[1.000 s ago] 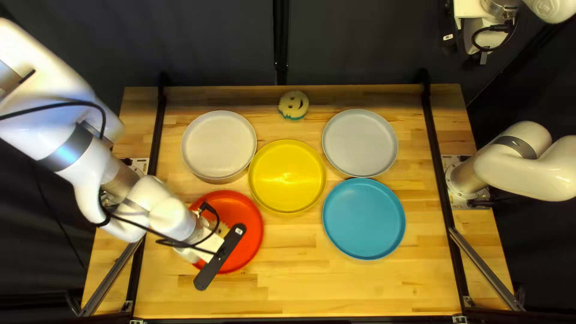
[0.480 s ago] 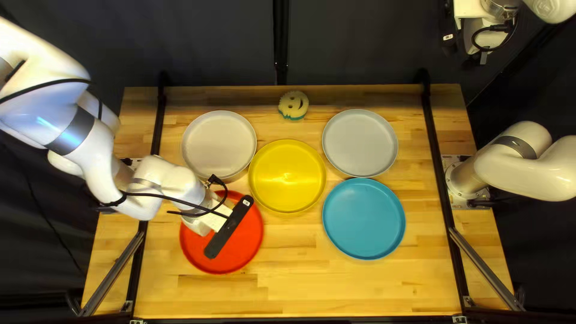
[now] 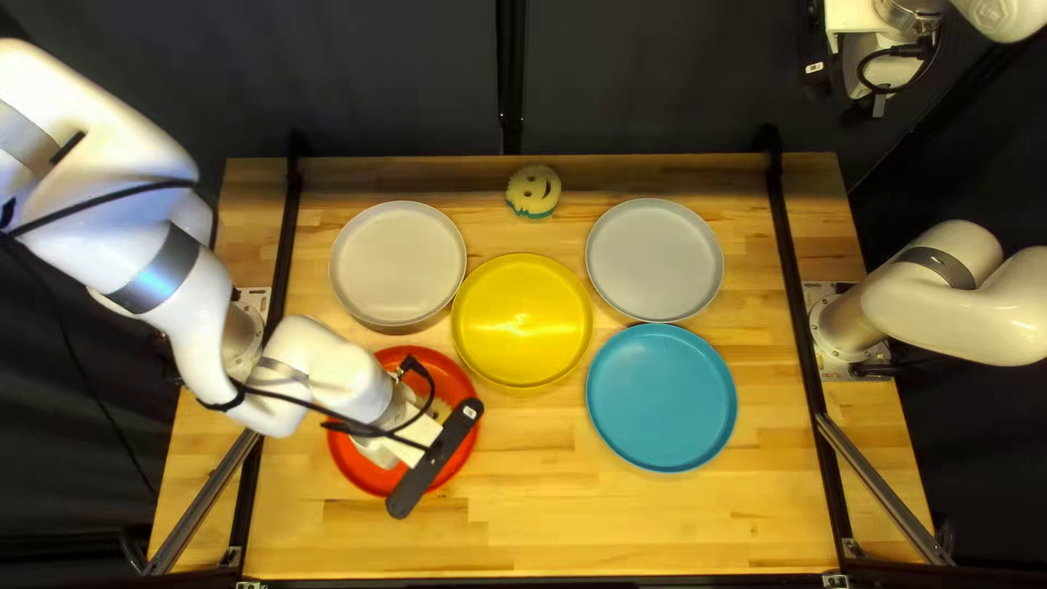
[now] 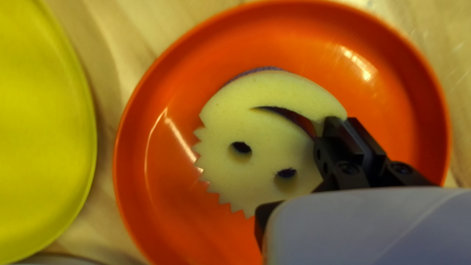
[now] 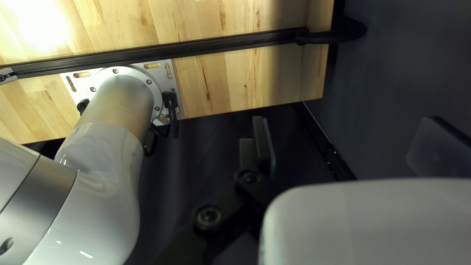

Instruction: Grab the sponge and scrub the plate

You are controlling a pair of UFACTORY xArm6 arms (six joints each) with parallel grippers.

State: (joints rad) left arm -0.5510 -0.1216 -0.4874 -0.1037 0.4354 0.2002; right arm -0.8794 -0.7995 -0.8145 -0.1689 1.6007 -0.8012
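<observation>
In the top left view my left gripper (image 3: 421, 434) is low over the red plate (image 3: 369, 475), hiding most of the sponge. The left wrist view shows a round, pale yellow smiley sponge (image 4: 265, 127) lying over the red plate (image 4: 142, 196), a thin dark layer beneath it. My left gripper (image 4: 343, 130) pinches its edge beside the mouth slit, its fingers close together. My right gripper (image 3: 873, 71) hangs beyond the table at the top right of the top left view. In the right wrist view the right gripper (image 5: 348, 147) has its fingers wide apart with nothing between them.
A yellow plate (image 3: 522, 320) lies right of the red one, a blue plate (image 3: 661, 398) farther right. Two greyish plates, one (image 3: 398, 264) left and one (image 3: 654, 260) right, lie toward the far side. Another smiley sponge (image 3: 533, 192) is near the far edge.
My left gripper shifted toward the far edge over the red plate, then back toward the near edge and rightward. The right arm, the plates and the far sponge stayed still.
</observation>
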